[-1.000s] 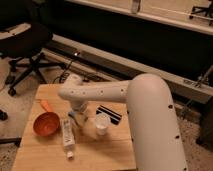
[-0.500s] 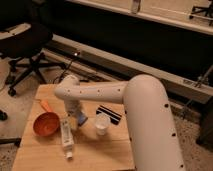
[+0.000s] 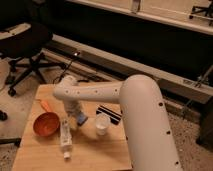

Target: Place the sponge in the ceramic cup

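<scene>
On the surface (image 3: 97,151) stood one ceramic cup (image 3: 102,123), one orange bowl (image 3: 45,124) and one sponge (image 3: 81,119), this last at the gripper's (image 3: 75,117) tip; whether clamped was unclear.

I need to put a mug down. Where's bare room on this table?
Bare table along the near edge, in front of the ceramic cup, right of the white tube. The middle is crowded: orange bowl, sponge at the gripper, striped black rectangle.
</scene>
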You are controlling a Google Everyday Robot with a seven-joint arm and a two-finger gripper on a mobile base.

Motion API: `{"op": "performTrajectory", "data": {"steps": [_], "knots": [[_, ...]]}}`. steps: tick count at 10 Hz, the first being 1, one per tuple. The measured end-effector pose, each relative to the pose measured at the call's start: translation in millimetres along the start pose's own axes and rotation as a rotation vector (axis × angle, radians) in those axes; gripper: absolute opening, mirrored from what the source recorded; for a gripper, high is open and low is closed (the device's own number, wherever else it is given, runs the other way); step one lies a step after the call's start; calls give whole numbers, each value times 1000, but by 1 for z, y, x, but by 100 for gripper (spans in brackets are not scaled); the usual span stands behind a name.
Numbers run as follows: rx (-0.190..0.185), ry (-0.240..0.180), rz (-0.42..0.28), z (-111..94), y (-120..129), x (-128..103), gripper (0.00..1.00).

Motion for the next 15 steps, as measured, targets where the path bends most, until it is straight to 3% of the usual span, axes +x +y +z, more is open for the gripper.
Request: {"op": "performTrajectory", "data": {"steps": [2,3,8,9,10,12,15], "knots": [[-10,-17,4,6,1,-1,79],[-13,-25,15,9,3,-4,73],[-24,-34,52,6,18,-19,21],[-23,-23,47,2,21,-19,18],[-20,4,39,-7,25,-19,17],[-15,195,-72,-62,45,-12,17],[-41,396,-150,-121,68,-38,17]]}}
